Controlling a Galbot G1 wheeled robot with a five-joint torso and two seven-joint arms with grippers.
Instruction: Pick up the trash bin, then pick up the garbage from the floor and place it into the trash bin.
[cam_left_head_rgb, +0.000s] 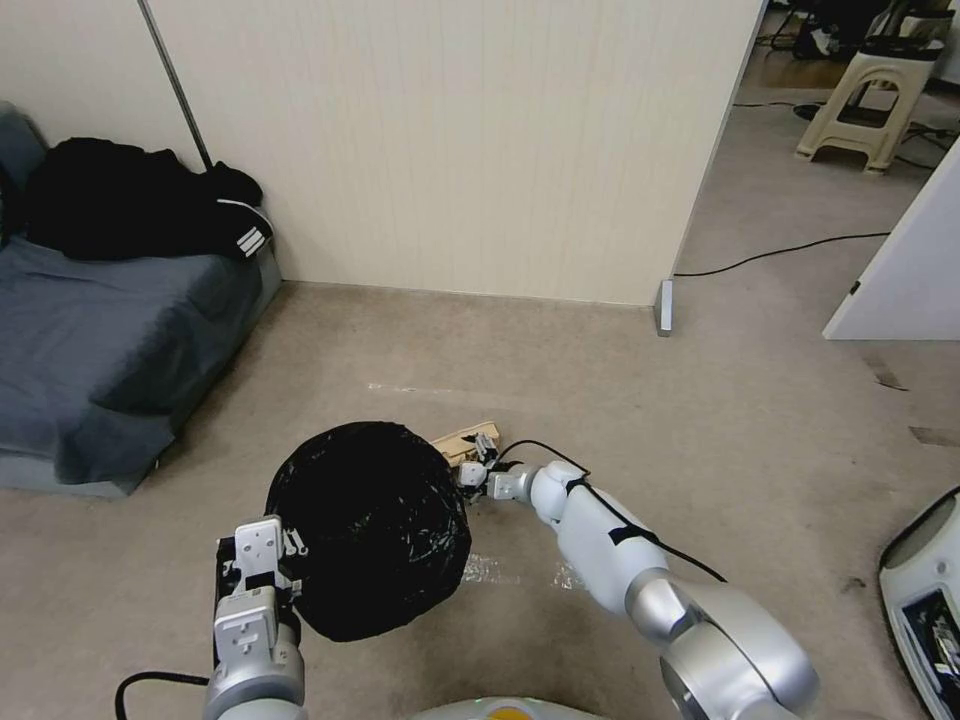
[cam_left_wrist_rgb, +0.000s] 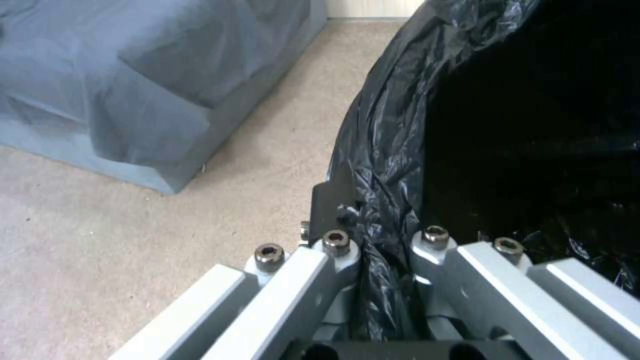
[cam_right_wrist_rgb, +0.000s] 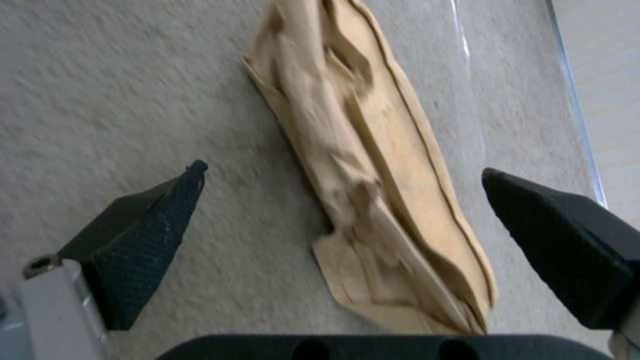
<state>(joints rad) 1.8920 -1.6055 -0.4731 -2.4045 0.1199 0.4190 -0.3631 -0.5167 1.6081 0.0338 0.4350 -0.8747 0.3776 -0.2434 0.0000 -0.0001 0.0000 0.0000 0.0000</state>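
Fingers spread wide, right gripper straddles crumpled, creased tan garbage.

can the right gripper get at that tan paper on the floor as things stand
Probably yes. The right gripper is open, one finger on each side of the crumpled tan paper, with bare floor around it. The bin, held by the left gripper, sits beside it.

Office-like room: partition wall, carpet, grey sofa

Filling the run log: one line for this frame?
left gripper: shut on trash bin rim, bin held | right gripper: open, straddling tan paper on floor | paper not yet gripped
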